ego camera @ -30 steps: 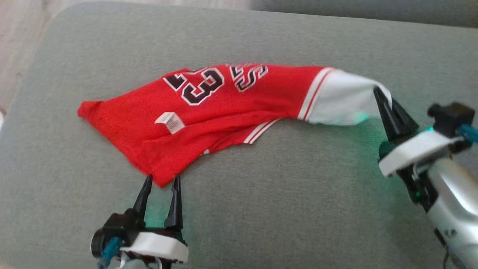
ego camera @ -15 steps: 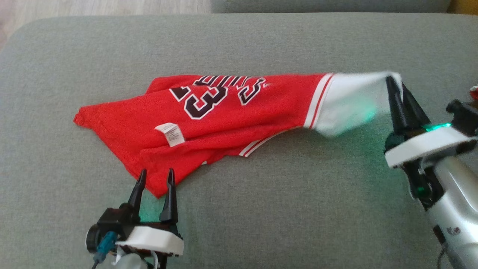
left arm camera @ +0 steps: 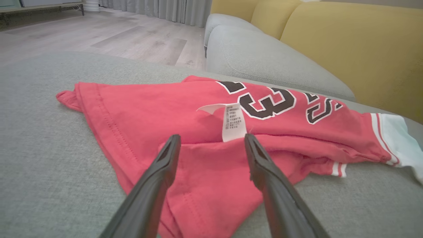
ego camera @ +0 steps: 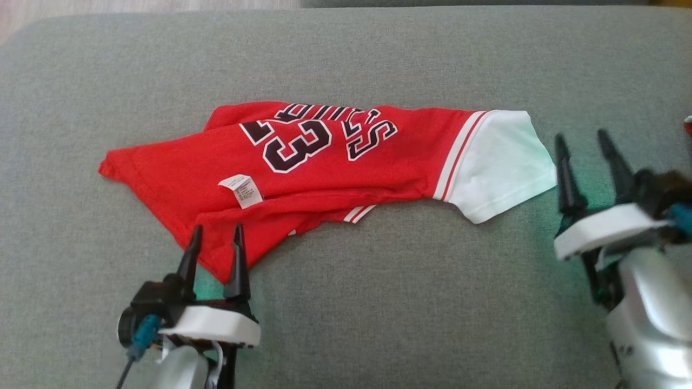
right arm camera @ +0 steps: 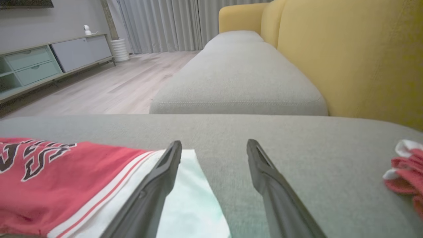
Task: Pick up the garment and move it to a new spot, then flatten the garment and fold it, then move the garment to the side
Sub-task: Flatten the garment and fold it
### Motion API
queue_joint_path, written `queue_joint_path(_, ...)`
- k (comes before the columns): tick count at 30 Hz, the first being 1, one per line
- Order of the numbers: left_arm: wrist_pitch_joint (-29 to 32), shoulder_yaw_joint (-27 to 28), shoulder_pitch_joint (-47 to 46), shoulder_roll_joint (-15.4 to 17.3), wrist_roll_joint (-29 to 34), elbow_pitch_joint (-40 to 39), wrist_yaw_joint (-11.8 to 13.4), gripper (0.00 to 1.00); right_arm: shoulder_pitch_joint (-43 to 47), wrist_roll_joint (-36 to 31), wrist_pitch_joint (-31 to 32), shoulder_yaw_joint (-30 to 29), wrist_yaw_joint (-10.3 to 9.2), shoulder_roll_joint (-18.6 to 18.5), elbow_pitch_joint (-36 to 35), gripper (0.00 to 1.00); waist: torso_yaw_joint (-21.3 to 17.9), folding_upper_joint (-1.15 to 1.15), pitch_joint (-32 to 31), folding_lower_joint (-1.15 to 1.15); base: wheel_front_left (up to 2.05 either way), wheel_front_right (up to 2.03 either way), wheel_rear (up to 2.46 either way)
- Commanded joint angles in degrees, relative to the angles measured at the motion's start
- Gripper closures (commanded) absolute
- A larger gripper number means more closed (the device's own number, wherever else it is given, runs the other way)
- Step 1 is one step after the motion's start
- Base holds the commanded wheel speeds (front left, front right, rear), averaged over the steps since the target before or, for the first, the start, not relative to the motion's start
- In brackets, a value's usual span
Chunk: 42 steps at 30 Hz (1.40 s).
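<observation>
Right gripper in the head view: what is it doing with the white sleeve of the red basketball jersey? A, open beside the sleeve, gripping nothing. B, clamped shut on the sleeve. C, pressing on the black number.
A: the right gripper has its fingers spread apart and grips nothing, beside the white sleeve, which lies on the grey sofa cushion.

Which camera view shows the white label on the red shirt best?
The left wrist view: the label is near, its print lines visible. The head view shows it small. The right wrist view faces the white sleeve.
</observation>
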Motion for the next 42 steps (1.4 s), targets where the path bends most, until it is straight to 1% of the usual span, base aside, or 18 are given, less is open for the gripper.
queue_joint_path(1,-0.55,2.47,-2.07,0.2,-0.65,-0.72,0.17,0.0,1.17,-0.82,-0.21,0.31,0.39,0.3,-2.11,0.0,0.03,0.0,0.22,0.0,0.0,0.0,0.0)
queue_joint_path(4,-0.55,3.11,-3.31,0.2,-2.07,1.14,0.05,0.0,2.04,-1.66,-0.21,0.46,0.39,1.79,-2.74,0.0,0.06,0.0,0.56,0.0,0.0,0.0,0.0)
queue_joint_path(7,-0.55,3.78,-4.79,0.2,-3.5,3.24,-0.51,0.0,2.47,-1.81,-0.21,0.85,0.39,2.43,-2.82,0.0,0.05,0.0,0.9,0.0,0.0,0.0,0.0)
queue_joint_path(13,-0.55,5.18,-7.46,0.2,-5.32,8.22,-1.93,0.0,2.62,-1.4,-0.21,1.54,0.39,2.63,-2.61,0.0,-0.34,0.0,1.46,0.0,0.0,0.0,0.0)
queue_joint_path(19,-0.55,4.05,-9.35,0.2,-6.5,12.96,-3.71,0.0,2.53,-0.91,-0.21,1.92,0.39,2.76,-2.38,0.0,-0.67,0.0,1.83,0.0,0.0,0.0,0.0)
queue_joint_path(20,-0.55,4.03,-9.68,0.2,-6.42,13.04,-3.85,0.08,2.53,-0.86,-0.21,1.97,0.39,2.8,-2.38,0.0,-0.68,0.0,1.91,0.0,0.0,0.0,0.0)
queue_joint_path(21,-0.55,4.09,-9.94,0.2,-6.18,12.82,-3.95,0.53,2.52,-0.81,-0.21,2.03,0.39,2.83,-2.41,0.0,-0.68,0.0,1.98,0.0,0.0,0.0,0.0)
queue_joint_path(22,-0.55,4.26,-10.09,0.2,-5.73,12.26,-4.02,0.83,2.54,-0.7,-0.21,2.11,0.39,2.86,-2.42,0.0,-0.66,0.0,2.03,0.0,0.0,0.0,0.0)
queue_joint_path(23,-0.55,4.37,-10.08,0.2,-5.18,11.66,-4.08,1.0,2.55,-0.53,-0.21,2.18,0.39,2.89,-2.44,0.0,-0.65,0.0,2.07,0.0,0.0,0.0,0.0)
queue_joint_path(28,-0.55,5.81,-9.6,0.2,-2.24,6.23,-3.72,1.0,2.65,-0.15,-0.21,2.28,0.39,2.98,-2.53,0.0,-0.28,0.0,2.01,0.0,0.0,0.0,0.0)
queue_joint_path(34,-0.55,7.41,-9.51,0.2,3.62,-5.49,-3.21,1.0,2.95,0.39,-0.21,2.36,0.39,3.24,-2.6,0.0,0.82,0.0,1.57,0.0,0.0,0.0,0.0)
queue_joint_path(38,-0.55,7.37,-8.73,0.2,8.31,-12.91,-3.14,1.0,3.12,0.68,-0.21,2.52,0.39,3.59,-2.62,0.0,1.39,0.0,0.92,0.0,0.0,0.0,0.0)
queue_joint_path(40,-0.55,6.92,-7.44,0.2,10.32,-15.05,-3.38,1.0,3.27,0.71,-0.22,2.61,0.39,3.83,-2.53,0.0,1.51,0.0,0.43,0.0,0.0,0.0,0.0)
queue_joint_path(42,-0.55,6.32,-5.32,0.2,11.83,-15.37,-3.72,1.0,3.47,0.76,-0.22,2.72,0.39,4.07,-2.45,0.0,1.51,0.0,-0.07,0.0,0.0,0.0,0.0)
